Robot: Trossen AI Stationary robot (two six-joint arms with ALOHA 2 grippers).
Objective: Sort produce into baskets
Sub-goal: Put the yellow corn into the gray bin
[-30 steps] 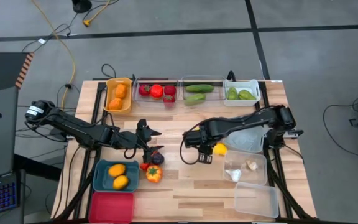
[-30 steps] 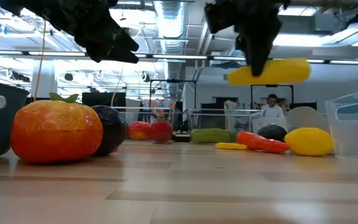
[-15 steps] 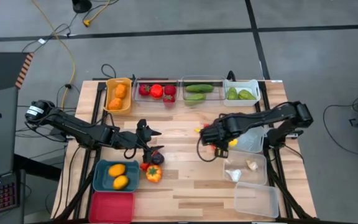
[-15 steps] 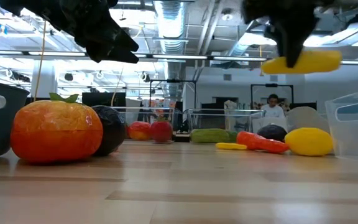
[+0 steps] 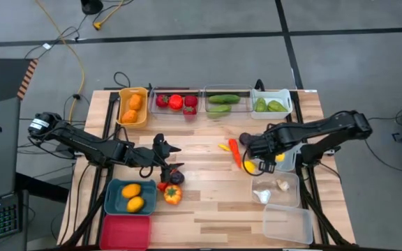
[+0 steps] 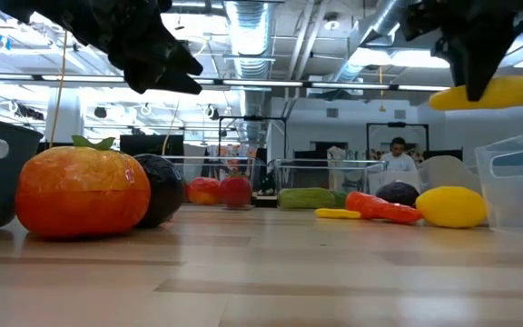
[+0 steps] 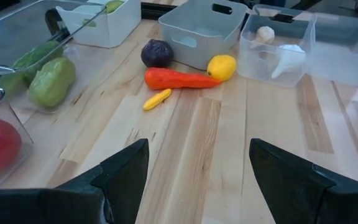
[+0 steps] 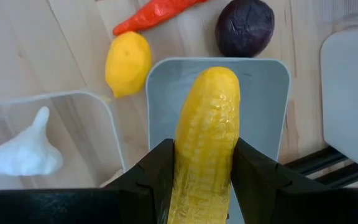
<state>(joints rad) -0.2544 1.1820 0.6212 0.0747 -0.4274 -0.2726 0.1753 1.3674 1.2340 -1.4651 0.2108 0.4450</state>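
My right gripper (image 5: 264,152) is shut on a yellow corn cob (image 8: 207,124) and hangs over a pale bin (image 8: 166,93) at the table's right side. Beside that bin a lemon (image 8: 128,63), an orange carrot (image 8: 157,12) and a dark purple beet (image 8: 244,26) lie on the wood. My left gripper (image 7: 194,168) hovers open at the table's left-middle (image 5: 167,157), with nothing between its fingers. Below it lie an orange pepper (image 5: 172,194) and a dark purple piece (image 5: 176,177). The baskets along the far edge (image 5: 175,102) hold sorted produce. My right gripper pinches the corn cob's long sides (image 8: 185,168) between its two fingers, toward one end of the cob (image 6: 470,94). The fingers (image 8: 157,177) come from above, pointing down, and lie across the cob. The cob hangs about level, lifted clear above the bin.
A clear bin (image 5: 274,188) holding a white garlic (image 8: 27,155) and another clear bin (image 5: 287,223) stand near the right front. A teal bin (image 5: 117,202) with two orange-yellow pieces and a red bin (image 5: 125,230) stand front left. A small yellow piece (image 7: 157,99) lies mid-table.
My right gripper has carried the corn cob toward the table's right edge and slightly up, from beside the carrot to above the pale bin, still shut on it. The cob has stayed about level. The carrot and the lemon now show uncovered on the wood.
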